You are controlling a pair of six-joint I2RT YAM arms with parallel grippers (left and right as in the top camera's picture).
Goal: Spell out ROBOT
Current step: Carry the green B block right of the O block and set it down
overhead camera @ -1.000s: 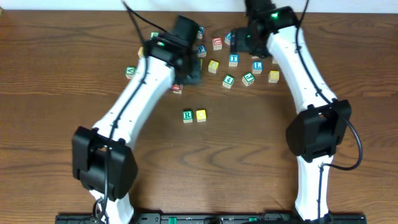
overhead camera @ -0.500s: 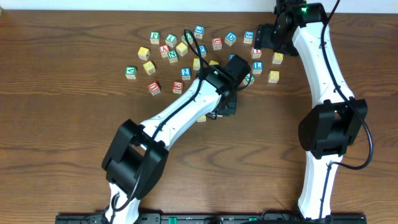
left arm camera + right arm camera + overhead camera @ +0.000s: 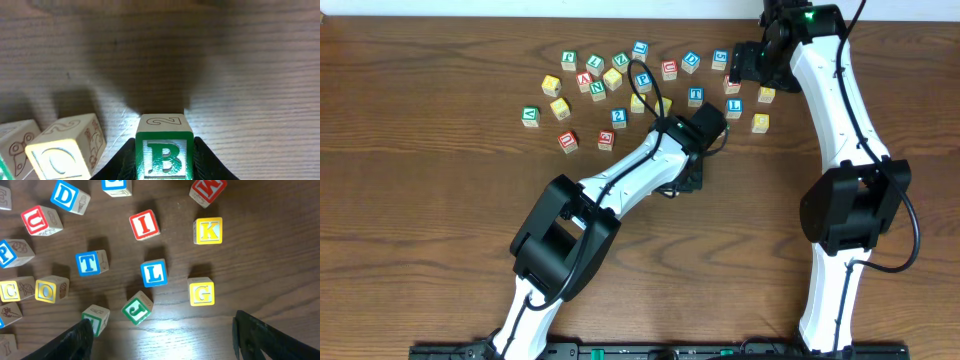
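My left gripper is shut on a green B block, low over the wood, just right of a yellow O block. A further block edge shows left of the O. In the overhead view the left gripper is at the table's middle and its arm hides these blocks. My right gripper is open and empty, high over loose blocks: blue T, a second yellow O, blue L, green J. It sits at the back right in the overhead view.
Several loose letter blocks lie scattered along the back of the table, from a left cluster to the blue T and a yellow block. Red I, yellow K and G lie under the right wrist.
My left arm swung from the block pile to the table's middle with the B block, then edged right. My right arm shifted a little to the right, then held still.
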